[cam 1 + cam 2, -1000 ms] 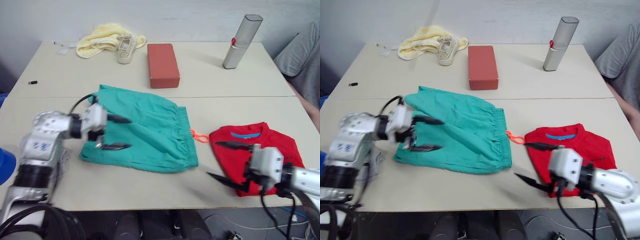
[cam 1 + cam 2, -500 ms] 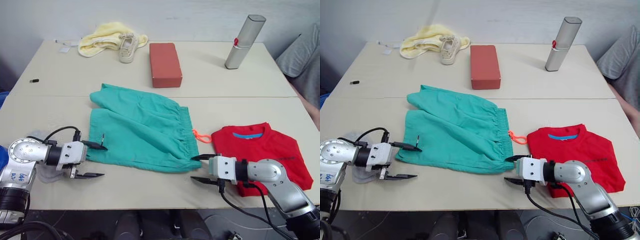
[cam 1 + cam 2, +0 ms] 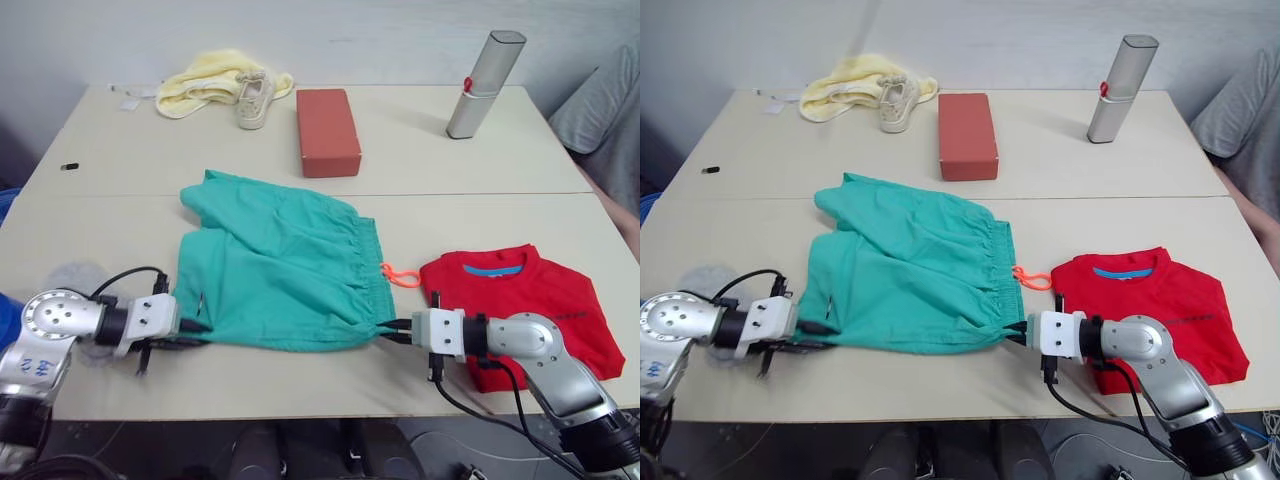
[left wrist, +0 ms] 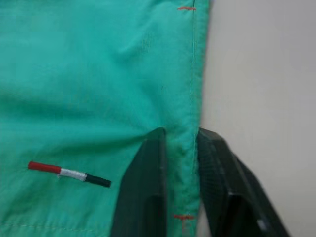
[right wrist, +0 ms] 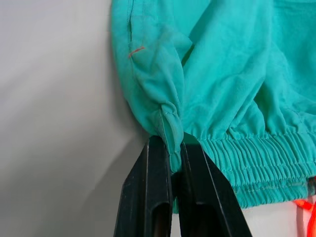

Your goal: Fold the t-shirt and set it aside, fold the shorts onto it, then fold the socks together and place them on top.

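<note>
Shorts (image 3: 280,265) are lying spread mid-desk, near its front edge; thin, limp fabric, likely sagging unless lifted by two corners. Left hand (image 4: 180,163) is closing on the hem corner, right hand (image 5: 170,158) is clamping the waistband corner.

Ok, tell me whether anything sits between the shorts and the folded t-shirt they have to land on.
Nothing visible does. The shorts lie beside the t-shirt with bare table between; only their own orange drawstring loop trails into that gap. The right gripper is shut on one of the shorts' near corners; the left gripper is still closing on the other.
</note>
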